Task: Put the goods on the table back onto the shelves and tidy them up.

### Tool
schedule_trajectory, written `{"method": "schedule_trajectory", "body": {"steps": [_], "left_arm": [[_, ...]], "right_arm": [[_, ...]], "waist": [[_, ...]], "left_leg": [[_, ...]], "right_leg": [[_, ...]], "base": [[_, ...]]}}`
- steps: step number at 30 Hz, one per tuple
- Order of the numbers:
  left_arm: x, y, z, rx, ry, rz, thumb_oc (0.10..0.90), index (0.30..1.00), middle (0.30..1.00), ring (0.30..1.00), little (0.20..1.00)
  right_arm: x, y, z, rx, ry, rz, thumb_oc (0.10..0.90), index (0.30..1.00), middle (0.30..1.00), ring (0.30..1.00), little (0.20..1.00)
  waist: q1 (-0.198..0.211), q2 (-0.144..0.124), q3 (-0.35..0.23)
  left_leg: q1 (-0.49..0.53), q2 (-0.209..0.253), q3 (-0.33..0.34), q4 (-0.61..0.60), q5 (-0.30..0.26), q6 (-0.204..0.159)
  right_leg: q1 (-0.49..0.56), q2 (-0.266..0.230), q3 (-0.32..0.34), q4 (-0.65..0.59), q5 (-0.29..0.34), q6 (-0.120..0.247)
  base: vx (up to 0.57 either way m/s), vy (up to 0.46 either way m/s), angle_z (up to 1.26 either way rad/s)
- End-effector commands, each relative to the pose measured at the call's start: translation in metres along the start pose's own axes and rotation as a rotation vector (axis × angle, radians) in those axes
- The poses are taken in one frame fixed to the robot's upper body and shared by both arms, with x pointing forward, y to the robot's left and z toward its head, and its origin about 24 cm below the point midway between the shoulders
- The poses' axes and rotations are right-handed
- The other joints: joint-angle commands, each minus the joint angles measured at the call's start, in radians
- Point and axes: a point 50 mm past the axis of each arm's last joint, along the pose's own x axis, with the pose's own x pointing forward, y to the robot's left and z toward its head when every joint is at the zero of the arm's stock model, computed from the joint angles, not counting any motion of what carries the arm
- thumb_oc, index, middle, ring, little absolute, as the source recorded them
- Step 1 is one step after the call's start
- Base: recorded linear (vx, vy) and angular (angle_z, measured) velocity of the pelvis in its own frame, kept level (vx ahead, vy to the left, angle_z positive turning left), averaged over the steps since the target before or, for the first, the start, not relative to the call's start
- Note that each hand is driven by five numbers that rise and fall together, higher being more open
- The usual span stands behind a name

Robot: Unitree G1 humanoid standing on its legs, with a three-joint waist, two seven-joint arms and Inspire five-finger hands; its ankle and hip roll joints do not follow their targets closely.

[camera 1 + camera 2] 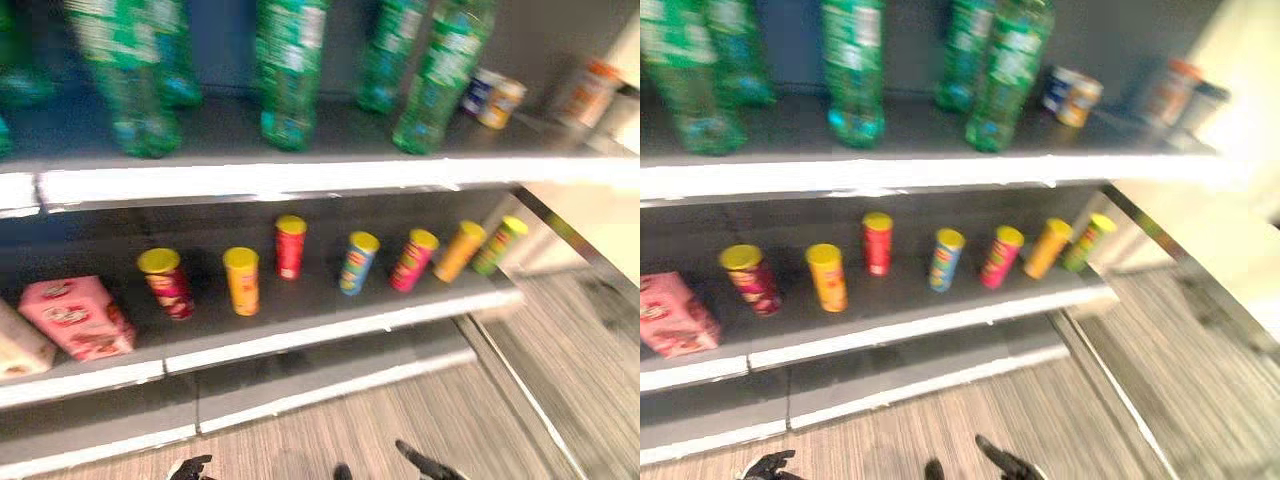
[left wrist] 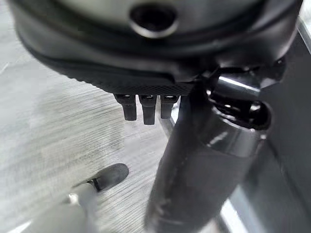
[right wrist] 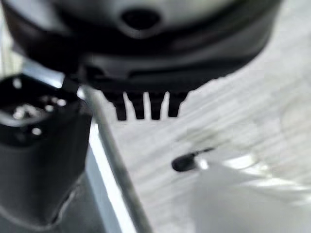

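Observation:
A lower shelf (image 1: pixel 300 330) carries a row of several yellow-lidded snack tubes, among them a dark red one (image 1: pixel 167 282), an orange one (image 1: pixel 242 280), a red one (image 1: pixel 290 246), a blue one (image 1: pixel 357 262) and a green one (image 1: pixel 499 245). A pink box (image 1: pixel 77 316) sits at the shelf's left end. Large green bottles (image 1: pixel 290 70) stand on the upper shelf (image 1: pixel 300 180). My left hand (image 1: pixel 190 466) and right hand (image 1: pixel 430 465) hang low over the wood-pattern floor, well short of the shelves. In the wrist views, the left fingers (image 2: pixel 146 109) and right fingers (image 3: pixel 146 107) are straight and hold nothing.
Small cans (image 1: pixel 492 98) and a white and orange container (image 1: pixel 585 92) stand at the upper shelf's right end. A pale box edge (image 1: pixel 15 345) shows left of the pink box. A bottom ledge (image 1: pixel 330 385) juts out above the striped floor (image 1: pixel 400 420).

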Motion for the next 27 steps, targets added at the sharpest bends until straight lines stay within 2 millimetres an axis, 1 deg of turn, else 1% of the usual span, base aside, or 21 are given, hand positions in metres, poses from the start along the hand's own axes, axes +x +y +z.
{"method": "schedule_trajectory", "body": {"steps": [1, 2, 3, 5, 7, 8, 10, 11, 12, 13, 14, 15, 16, 18, 19, 20, 21, 22, 25, 26, 27], "left_arm": [[0.004, 0.019, 0.033, -0.071, -0.111, 0.068, 0.800, 0.900, 0.900, 0.900, 0.900], [0.004, 0.022, 0.035, -0.087, -0.122, 0.069, 0.800, 0.900, 0.900, 0.900, 0.900], [0.003, 0.021, 0.032, -0.077, -0.115, 0.063, 0.800, 0.900, 0.900, 0.900, 0.900], [0.003, 0.018, 0.031, -0.071, -0.113, 0.057, 0.800, 0.900, 0.900, 0.900, 0.900], [0.003, 0.014, 0.030, -0.061, -0.115, 0.050, 0.800, 0.900, 0.900, 0.900, 0.900], [0.003, 0.009, 0.036, -0.045, -0.133, 0.035, 0.800, 0.900, 0.900, 0.900, 0.900], [0.003, 0.003, 0.045, -0.034, -0.166, 0.013, 0.800, 0.900, 0.900, 0.900, 0.900], [0.003, 0.002, 0.048, -0.034, -0.179, 0.009, 0.800, 0.900, 0.900, 0.900, 0.900], [0.003, 0.021, 0.057, -0.053, -0.201, 0.048, 0.800, 0.900, 0.900, 0.900, 0.900], [0.003, 0.021, 0.057, -0.052, -0.201, 0.048, 0.800, 0.900, 0.900, 0.900, 0.900], [0.000, 0.009, 0.026, -0.051, -0.127, 0.030, 0.800, 0.900, 0.900, 0.900, 0.900], [0.000, 0.005, 0.021, -0.059, -0.113, 0.020, 0.800, 0.900, 0.900, 0.900, 0.900], [-0.001, -0.003, 0.018, -0.067, -0.109, -0.005, 0.800, 0.900, 0.900, 0.900, 0.900], [-0.001, -0.009, 0.019, -0.074, -0.113, -0.019, 0.800, 0.900, 0.900, 0.900, 0.900], [-0.002, -0.013, 0.017, -0.082, -0.106, -0.031, 0.800, 0.900, 0.900, 0.900, 0.900], [-0.002, -0.016, 0.012, -0.083, -0.087, -0.036, 0.800, 0.900, 0.900, 0.900, 0.900], [-0.003, -0.018, 0.009, -0.094, -0.076, -0.041, 0.800, 0.900, 0.900, 0.900, 0.900], [-0.003, -0.022, 0.005, -0.105, -0.056, -0.048, 0.800, 0.900, 0.900, 0.900, 0.900], [-0.003, -0.023, -0.001, -0.113, -0.030, -0.049, 0.800, 0.900, 0.900, 0.900, 0.900], [-0.005, -0.023, -0.011, -0.124, 0.004, -0.047, 0.800, 0.900, 0.900, 0.900, 0.900], [-0.005, -0.023, -0.011, -0.124, 0.004, -0.046, 0.800, 0.900, 0.900, 0.900, 0.900]], "right_arm": [[0.000, -0.020, 0.020, -0.046, -0.079, -0.084, 0.800, 0.900, 0.900, 0.900, 0.900], [0.000, -0.023, 0.026, -0.083, -0.096, -0.104, 0.800, 0.900, 0.900, 0.900, 0.900], [-0.001, -0.024, 0.021, -0.085, -0.077, -0.106, 0.800, 0.900, 0.900, 0.900, 0.900], [-0.003, -0.032, 0.013, -0.065, -0.052, -0.141, 0.800, 0.900, 0.900, 0.900, 0.900], [-0.006, -0.041, 0.003, -0.046, -0.030, -0.165, 0.800, 0.900, 0.900, 0.900, 0.900], [-0.008, -0.045, -0.001, -0.045, -0.019, -0.179, 0.800, 0.900, 0.900, 0.900, 0.900], [-0.014, -0.056, -0.017, -0.037, 0.020, -0.209, 0.800, 0.900, 0.900, 0.900, 0.900], [-0.016, -0.060, -0.020, -0.031, 0.025, -0.221, 0.800, 0.900, 0.900, 0.900, 0.900], [-0.020, -0.068, -0.022, -0.016, 0.016, -0.234, 0.800, 0.900, 0.900, 0.900, 0.900], [-0.020, -0.068, -0.022, -0.015, 0.016, -0.235, 0.800, 0.900, 0.900, 0.900, 0.900], [-0.019, -0.077, -0.011, -0.029, -0.005, -0.262, 0.800, 0.900, 0.900, 0.900, 0.900], [-0.018, -0.078, -0.009, -0.043, -0.001, -0.258, 0.800, 0.900, 0.900, 0.900, 0.900], [-0.017, -0.081, -0.003, -0.053, -0.012, -0.271, 0.800, 0.900, 0.900, 0.900, 0.900], [-0.016, -0.084, 0.008, -0.057, -0.045, -0.281, 0.800, 0.900, 0.900, 0.900, 0.900], [-0.014, -0.084, 0.017, -0.066, -0.074, -0.283, 0.800, 0.900, 0.900, 0.900, 0.900], [-0.014, -0.083, 0.022, -0.075, -0.087, -0.282, 0.800, 0.900, 0.900, 0.900, 0.900], [-0.013, -0.081, 0.024, -0.083, -0.095, -0.277, 0.800, 0.900, 0.900, 0.900, 0.900], [-0.012, -0.077, 0.030, -0.095, -0.119, -0.270, 0.800, 0.900, 0.900, 0.900, 0.900], [-0.010, -0.072, 0.035, -0.112, -0.137, -0.258, 0.800, 0.900, 0.900, 0.900, 0.900], [-0.009, -0.067, 0.037, -0.145, -0.141, -0.235, 0.800, 0.900, 0.900, 0.900, 0.900], [-0.009, -0.066, 0.037, -0.145, -0.141, -0.235, 0.800, 0.900, 0.900, 0.900, 0.900]], "waist": [[0.058, 0.044, 0.074], [0.074, 0.037, 0.079], [0.079, 0.029, 0.076], [0.064, 0.025, 0.067], [0.050, 0.034, 0.062], [0.040, 0.042, 0.058], [0.015, 0.060, 0.049], [0.008, 0.068, 0.048], [0.000, 0.079, 0.054], [0.001, 0.082, 0.055], [0.062, 0.062, 0.092], [0.079, 0.054, 0.092], [0.109, 0.053, 0.116], [0.120, 0.060, 0.133], [0.139, 0.085, 0.136], [0.149, 0.099, 0.138], [0.160, 0.111, 0.145], [0.173, 0.127, 0.149], [0.187, 0.134, 0.156], [0.206, 0.136, 0.147], [0.208, 0.135, 0.148]], "left_leg": [[0.030, 0.088, 0.024, 0.112, -0.144, -0.089], [0.059, 0.103, 0.106, 0.129, -0.156, -0.093], [0.075, 0.100, 0.123, 0.125, -0.159, -0.097], [0.092, 0.119, 0.148, 0.119, -0.151, -0.115], [0.122, 0.148, 0.165, 0.105, -0.135, -0.136], [0.138, 0.166, 0.169, 0.100, -0.127, -0.147], [0.163, 0.222, 0.180, 0.109, -0.100, -0.172], [0.167, 0.253, 0.183, 0.131, -0.079, -0.184], [0.161, 0.316, 0.163, 0.269, 0.005, -0.183], [0.157, 0.325, 0.160, 0.281, 0.002, -0.188], [0.021, 0.223, -0.093, 0.449, 0.004, -0.098], [-0.023, 0.136, -0.199, 0.461, -0.037, -0.071], [-0.090, 0.050, -0.305, 0.459, -0.096, -0.060], [-0.134, -0.010, -0.353, 0.372, -0.111, -0.060], [-0.159, -0.068, -0.401, 0.256, -0.055, -0.077], [-0.181, -0.091, -0.422, 0.195, -0.005, -0.083], [-0.192, -0.097, -0.422, 0.135, 0.040, -0.089], [-0.252, -0.104, -0.378, 0.057, 0.091, -0.104], [-0.283, -0.108, -0.322, -0.001, 0.116, -0.113], [-0.291, -0.103, -0.305, 0.004, 0.133, -0.114], [-0.289, -0.103, -0.303, 0.004, 0.132, -0.113]], "right_leg": [[0.112, -0.156, -0.361, 0.122, -0.227, -0.033], [0.110, -0.191, -0.467, 0.143, -0.212, -0.026], [0.129, -0.192, -0.487, 0.116, -0.207, -0.029], [0.131, -0.165, -0.459, 0.095, -0.214, -0.027], [0.133, -0.131, -0.425, 0.087, -0.222, -0.037], [0.141, -0.108, -0.419, 0.081, -0.233, -0.040], [0.158, -0.051, -0.394, 0.078, -0.274, -0.068], [0.163, -0.022, -0.384, 0.078, -0.290, -0.081], [0.194, 0.047, -0.330, 0.082, -0.327, -0.123], [0.196, 0.053, -0.331, 0.081, -0.328, -0.126], [0.185, 0.073, -0.267, 0.103, -0.336, -0.169], [0.187, 0.078, -0.221, 0.097, -0.342, -0.170], [0.209, 0.076, -0.168, 0.093, -0.349, -0.166], [0.217, 0.081, -0.134, 0.091, -0.359, -0.161], [0.224, 0.111, -0.106, 0.095, -0.369, -0.163], [0.239, 0.129, -0.088, 0.091, -0.376, -0.164], [0.260, 0.143, -0.076, 0.091, -0.391, -0.168], [0.293, 0.163, -0.061, 0.091, -0.415, -0.177], [0.344, 0.184, -0.014, 0.085, -0.441, -0.188], [0.394, 0.189, 0.033, 0.080, -0.467, -0.187], [0.395, 0.188, 0.035, 0.080, -0.467, -0.187]], "base": [[-0.04, -0.077, -1.50], [0.03, -0.121, -1.18], [0.02, -0.201, -2.43], [0.09, -0.266, -1.63], [0.16, -0.273, -0.11], [0.21, -0.351, -0.32], [0.19, -0.403, -0.53], [0.30, -0.535, -0.54], [0.26, -0.426, -0.71], [0.16, -0.514, -1.05], [-0.03, -0.246, -1.49], [0.06, -0.269, -1.59], [0.15, -0.063, -1.39], [0.17, -0.009, -1.50], [0.21, 0.035, -1.00], [0.27, 0.046, -0.78], [0.37, 0.027, -0.86], [0.41, 0.042, -0.98], [0.32, 0.063, -0.59], [0.38, 0.116, -0.36], [0.38, 0.146, -0.28]]}}
